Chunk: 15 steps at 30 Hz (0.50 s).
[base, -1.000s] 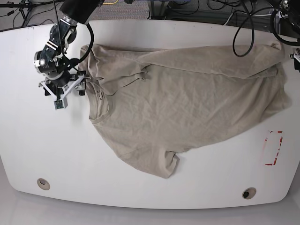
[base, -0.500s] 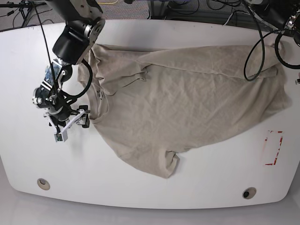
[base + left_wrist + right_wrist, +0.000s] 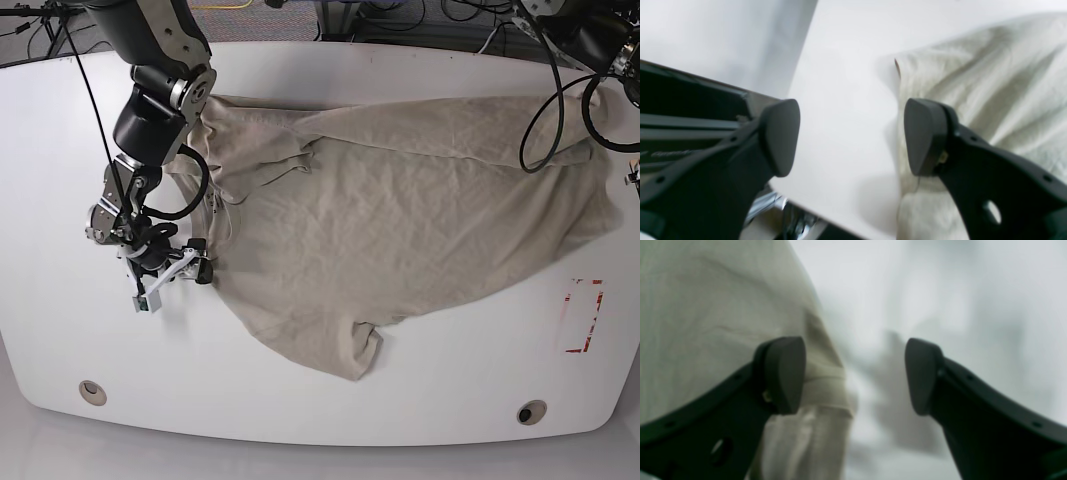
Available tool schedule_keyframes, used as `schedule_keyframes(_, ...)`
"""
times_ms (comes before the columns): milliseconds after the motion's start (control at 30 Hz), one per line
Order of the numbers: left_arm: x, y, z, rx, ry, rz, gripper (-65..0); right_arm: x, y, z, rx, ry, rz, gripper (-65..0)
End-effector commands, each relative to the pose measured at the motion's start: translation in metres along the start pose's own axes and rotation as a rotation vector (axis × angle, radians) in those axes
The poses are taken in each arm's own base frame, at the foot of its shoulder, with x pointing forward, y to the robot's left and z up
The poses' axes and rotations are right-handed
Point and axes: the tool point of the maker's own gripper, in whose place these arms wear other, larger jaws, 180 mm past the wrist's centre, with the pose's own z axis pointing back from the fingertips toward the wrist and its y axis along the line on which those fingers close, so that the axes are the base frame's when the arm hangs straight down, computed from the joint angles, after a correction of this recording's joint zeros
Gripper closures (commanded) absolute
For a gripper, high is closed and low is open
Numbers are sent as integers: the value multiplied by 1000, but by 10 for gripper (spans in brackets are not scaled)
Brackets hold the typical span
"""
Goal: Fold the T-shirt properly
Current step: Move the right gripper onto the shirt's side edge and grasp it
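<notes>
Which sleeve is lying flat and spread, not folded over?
The lower sleeve, near the table's front edge. The upper one, behind the collar, is folded onto the T-shirt.

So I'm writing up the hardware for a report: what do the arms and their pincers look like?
The right arm is black and silver-grey, built of rounded joint housings, with a thin black cable looped beside it. Its pincer has two matte black fingers with rounded pads and small holes along them. The left pincer looks the same. Black cables loop near the left arm, which is mostly out of view.
</notes>
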Motion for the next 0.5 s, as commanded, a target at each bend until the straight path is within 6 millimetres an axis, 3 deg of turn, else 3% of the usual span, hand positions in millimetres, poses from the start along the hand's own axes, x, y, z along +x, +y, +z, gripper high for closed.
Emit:
schedule_keyframes(0,17,5,3,7,-79,-7,-446,33,7,-2,31,-92,-5,-445)
schedule_keyframes(267,10,5,-1,-2,-67,-6,-446,22,32,-22,96,-92,-55,-445)
schedule_keyframes(467,-1,4,-11,-26,-33,15,-446,18,68,-36,164,-84,-11,-445)
